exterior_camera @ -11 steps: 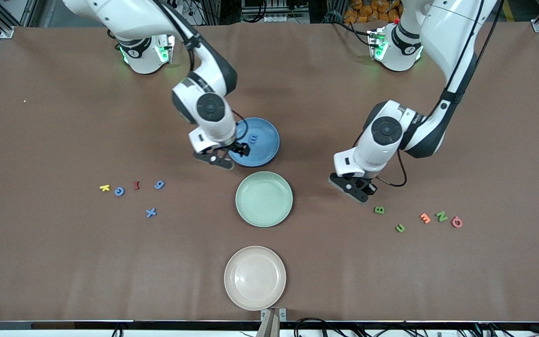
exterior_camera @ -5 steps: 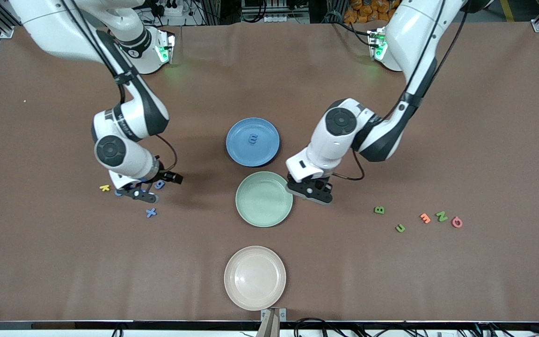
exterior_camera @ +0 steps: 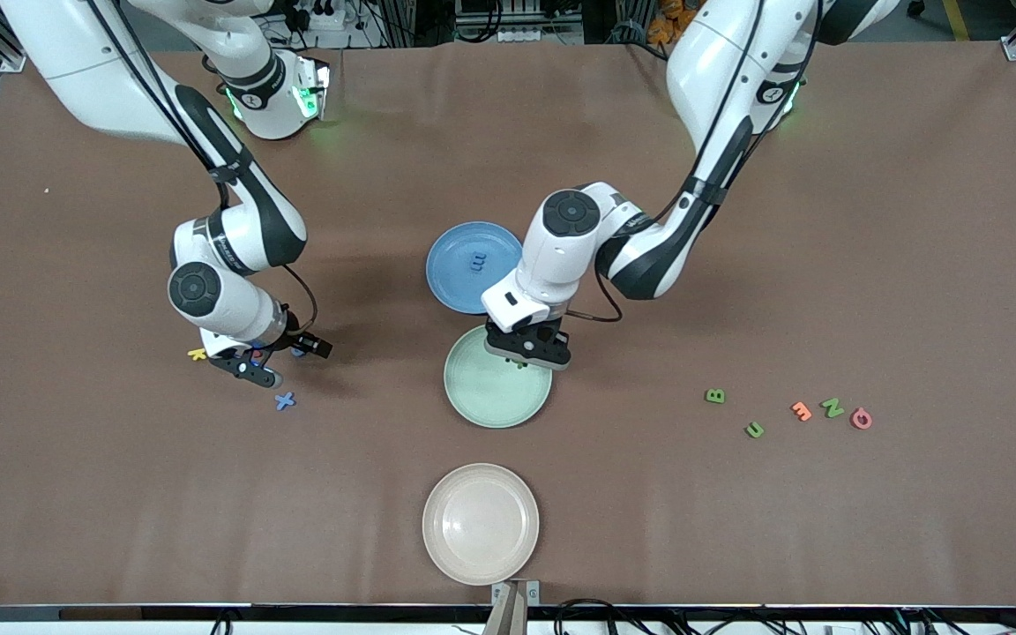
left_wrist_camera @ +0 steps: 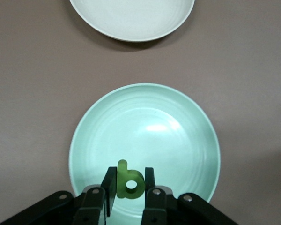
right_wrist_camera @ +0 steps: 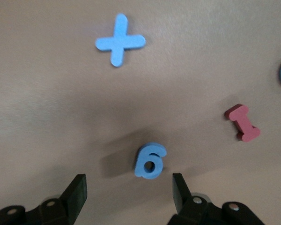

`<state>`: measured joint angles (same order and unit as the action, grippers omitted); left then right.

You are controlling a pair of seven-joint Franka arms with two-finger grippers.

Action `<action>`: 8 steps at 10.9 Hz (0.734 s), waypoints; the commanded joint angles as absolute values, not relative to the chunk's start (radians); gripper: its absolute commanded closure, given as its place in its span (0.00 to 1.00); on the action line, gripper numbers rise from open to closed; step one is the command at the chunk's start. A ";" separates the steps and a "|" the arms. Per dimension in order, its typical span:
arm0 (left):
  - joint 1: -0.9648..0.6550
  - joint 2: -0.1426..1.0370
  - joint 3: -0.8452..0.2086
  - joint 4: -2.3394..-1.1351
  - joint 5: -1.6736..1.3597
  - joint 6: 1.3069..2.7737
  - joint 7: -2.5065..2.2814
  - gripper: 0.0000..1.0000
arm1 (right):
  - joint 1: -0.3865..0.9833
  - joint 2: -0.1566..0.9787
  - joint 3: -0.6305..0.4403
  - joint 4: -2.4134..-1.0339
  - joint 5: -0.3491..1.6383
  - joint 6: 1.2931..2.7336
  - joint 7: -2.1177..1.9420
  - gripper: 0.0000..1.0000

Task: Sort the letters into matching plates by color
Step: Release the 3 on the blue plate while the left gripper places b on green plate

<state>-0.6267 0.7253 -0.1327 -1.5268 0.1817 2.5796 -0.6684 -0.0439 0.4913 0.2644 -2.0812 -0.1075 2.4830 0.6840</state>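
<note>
Left pincer [left_wrist_camera: 129,197] pinches a small green foam letter [left_wrist_camera: 129,180] over the round pale green plate [left_wrist_camera: 178,140]; right pincer [right_wrist_camera: 129,197], spread, hovers over a blue foam piece [right_wrist_camera: 150,161], perhaps a "6".

Left arm reaches in from its base with the elbow bent and the wrist turned down. Left hand [left_wrist_camera: 129,185] is held up, its fingers [left_wrist_camera: 108,191] closed on a green letter [left_wrist_camera: 129,180]. Right arm is folded low — right hand [right_wrist_camera: 129,194] points down at the surface, fingers [right_wrist_camera: 77,190] spread wide and holding nothing.
</note>
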 commanded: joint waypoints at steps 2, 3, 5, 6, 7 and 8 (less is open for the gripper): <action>-0.703 0.779 -0.038 -1.443 0.183 2.600 -0.802 0.02 | -0.080 0.485 0.268 -2.115 -0.109 2.502 0.698 0.27; -0.704 0.769 -0.037 -1.445 0.180 2.620 -0.839 0.00 | -0.080 0.486 0.268 -2.115 -0.109 2.506 0.698 0.31; -0.703 0.746 -0.028 -1.451 0.187 2.620 -1.044 0.00 | -0.084 0.497 0.252 -2.115 -0.109 2.529 0.698 0.32; -0.693 0.727 -0.012 -1.456 0.205 2.620 -1.060 0.00 | -0.084 0.503 0.249 -2.115 -0.109 2.539 0.698 0.33; -0.680 0.704 0.018 -1.466 0.216 2.606 -1.063 0.00 | -0.084 0.506 0.249 -2.115 -0.107 2.539 0.699 0.35; -0.646 0.677 0.032 -1.474 0.212 2.552 -1.060 0.00 | -0.084 0.509 0.249 -2.114 -0.109 2.540 0.698 0.39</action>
<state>-0.6868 0.7466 -0.0130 -1.4445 0.1868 2.6201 -1.0217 -0.0682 0.5057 0.2370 -2.1041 -0.1075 2.5217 0.6891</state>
